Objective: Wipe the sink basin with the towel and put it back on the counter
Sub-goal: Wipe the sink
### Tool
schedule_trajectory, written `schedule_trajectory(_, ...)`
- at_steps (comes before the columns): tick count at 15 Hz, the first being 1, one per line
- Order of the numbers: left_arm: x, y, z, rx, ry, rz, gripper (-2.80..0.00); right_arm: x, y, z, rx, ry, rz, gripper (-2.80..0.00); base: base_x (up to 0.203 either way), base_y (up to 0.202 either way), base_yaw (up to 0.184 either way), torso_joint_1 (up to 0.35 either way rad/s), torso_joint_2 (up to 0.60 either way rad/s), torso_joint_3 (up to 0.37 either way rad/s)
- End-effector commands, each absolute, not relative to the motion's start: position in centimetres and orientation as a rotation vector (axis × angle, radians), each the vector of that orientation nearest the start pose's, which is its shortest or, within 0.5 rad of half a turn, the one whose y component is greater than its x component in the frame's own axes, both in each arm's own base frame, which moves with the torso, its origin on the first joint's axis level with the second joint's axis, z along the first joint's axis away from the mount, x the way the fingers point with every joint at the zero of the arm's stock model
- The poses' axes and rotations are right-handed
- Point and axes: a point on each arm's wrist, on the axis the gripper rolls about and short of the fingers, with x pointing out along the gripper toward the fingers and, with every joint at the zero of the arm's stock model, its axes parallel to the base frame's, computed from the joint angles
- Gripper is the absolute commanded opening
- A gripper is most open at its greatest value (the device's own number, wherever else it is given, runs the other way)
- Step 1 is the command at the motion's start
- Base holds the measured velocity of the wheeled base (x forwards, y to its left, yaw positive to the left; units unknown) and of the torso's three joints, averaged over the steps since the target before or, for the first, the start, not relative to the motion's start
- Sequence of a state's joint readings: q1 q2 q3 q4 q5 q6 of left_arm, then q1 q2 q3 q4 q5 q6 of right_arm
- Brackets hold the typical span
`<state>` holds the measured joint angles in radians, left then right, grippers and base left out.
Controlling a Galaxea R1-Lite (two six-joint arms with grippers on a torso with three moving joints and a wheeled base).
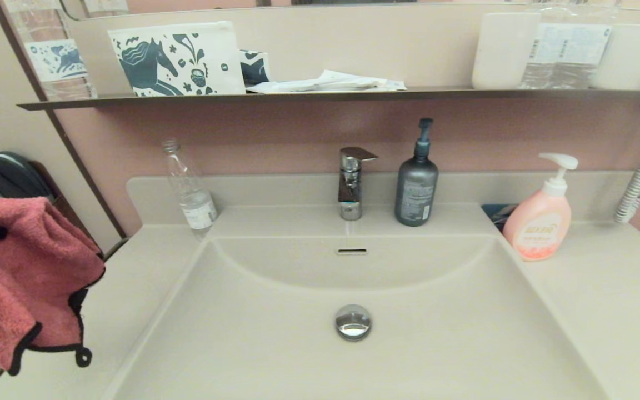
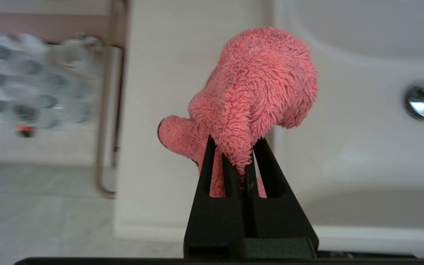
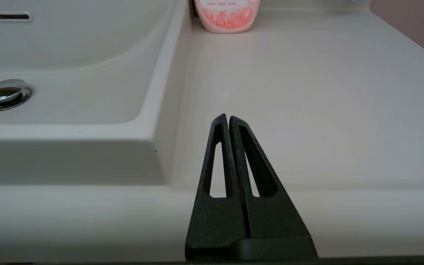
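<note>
The coral-pink towel [image 1: 23,272] with black trim hangs in the air at the far left, above the counter's left edge. My left gripper [image 2: 234,147] is shut on a fold of the towel [image 2: 256,88]; in the head view only a black bit of it shows at the left border. The beige sink basin [image 1: 353,361] lies in the middle, with its chrome drain plug [image 1: 353,321] and overflow slot [image 1: 351,251]. My right gripper [image 3: 228,118] is shut and empty, low over the counter [image 3: 307,92] to the right of the basin, out of the head view.
A chrome tap [image 1: 352,183], a dark grey pump bottle [image 1: 416,186] and a clear plastic bottle [image 1: 189,191] stand behind the basin. The pink soap pump bottle [image 1: 539,222] stands on the right counter. A dark shelf [image 1: 325,95] with mugs and a pouch runs above.
</note>
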<state>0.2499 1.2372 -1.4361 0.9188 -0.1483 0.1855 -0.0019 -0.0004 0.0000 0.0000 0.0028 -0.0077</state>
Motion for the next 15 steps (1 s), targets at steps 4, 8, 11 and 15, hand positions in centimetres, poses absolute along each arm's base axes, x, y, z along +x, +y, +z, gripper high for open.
schedule_trajectory(4,14.1,4.1,27.4,-0.021,0.720,-0.042,-2.80,-2.3,0.0,7.6,-0.008,0.000,0.002,-2.80,0.000,0.000,0.000,0.000,0.00,0.000)
schedule_trajectory(8,14.9,4.4,24.7,0.001,0.664,-0.052,-2.80,-2.3,0.0,7.5,-0.008,0.000,0.002,-2.80,0.000,0.000,0.000,0.000,0.00,0.000)
schedule_trajectory(11,15.0,4.4,23.6,-0.003,0.684,-0.054,-2.80,-2.3,0.0,7.5,-0.009,0.000,0.002,-2.80,0.000,0.000,0.000,0.000,0.00,0.000)
schedule_trajectory(15,14.6,4.3,21.6,-0.019,0.734,-0.063,-2.80,-2.3,0.0,7.5,-0.008,0.000,0.002,-2.80,0.000,0.000,0.000,0.000,0.00,0.000)
